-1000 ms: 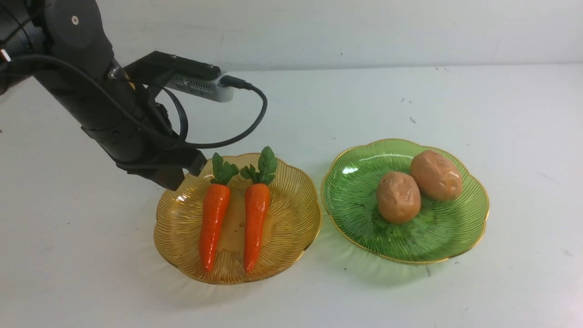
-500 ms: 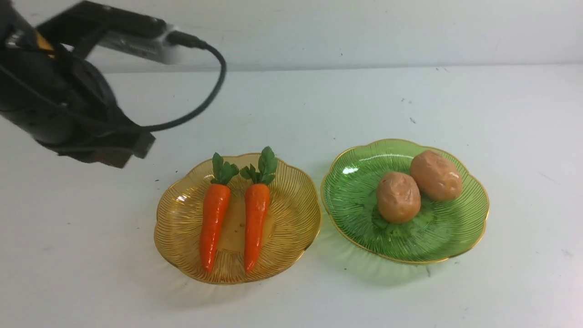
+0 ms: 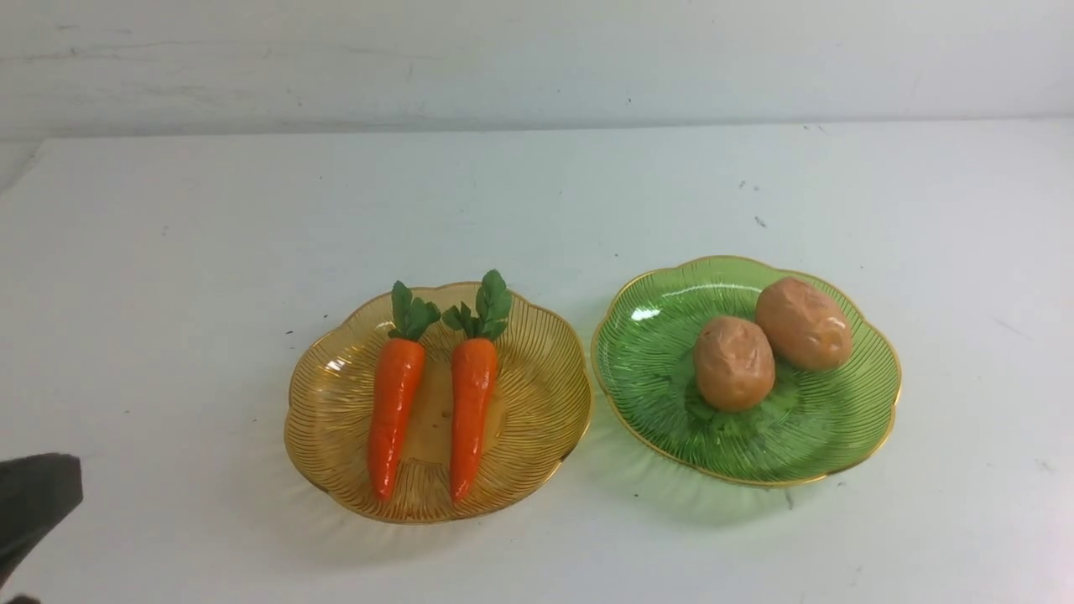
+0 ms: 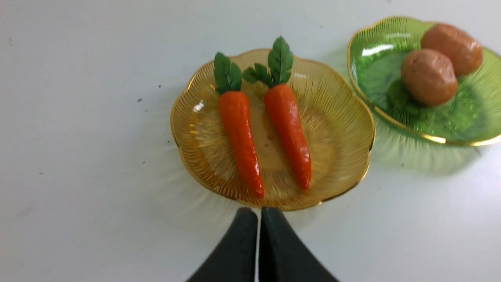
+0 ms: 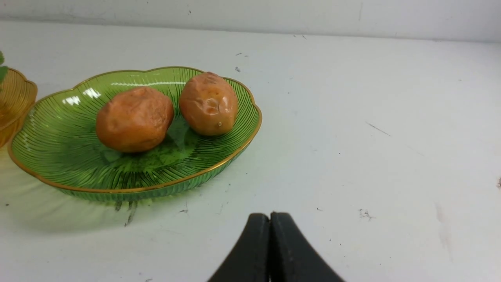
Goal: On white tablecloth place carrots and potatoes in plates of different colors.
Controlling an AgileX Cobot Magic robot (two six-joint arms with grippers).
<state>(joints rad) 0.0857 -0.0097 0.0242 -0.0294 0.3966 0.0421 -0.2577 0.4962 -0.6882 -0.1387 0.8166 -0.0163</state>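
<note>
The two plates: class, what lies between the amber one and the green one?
Nothing: only a narrow bare strip of white tablecloth separates the amber plate from the green plate, seen in the front view.

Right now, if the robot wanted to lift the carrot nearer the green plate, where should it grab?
Probably across the thick orange body of that carrot, just below its leaves, coming straight down from above. It lies flat in the amber plate, with a gap to the other carrot for one finger. The leaves look floppy; the tip is thin.
</note>
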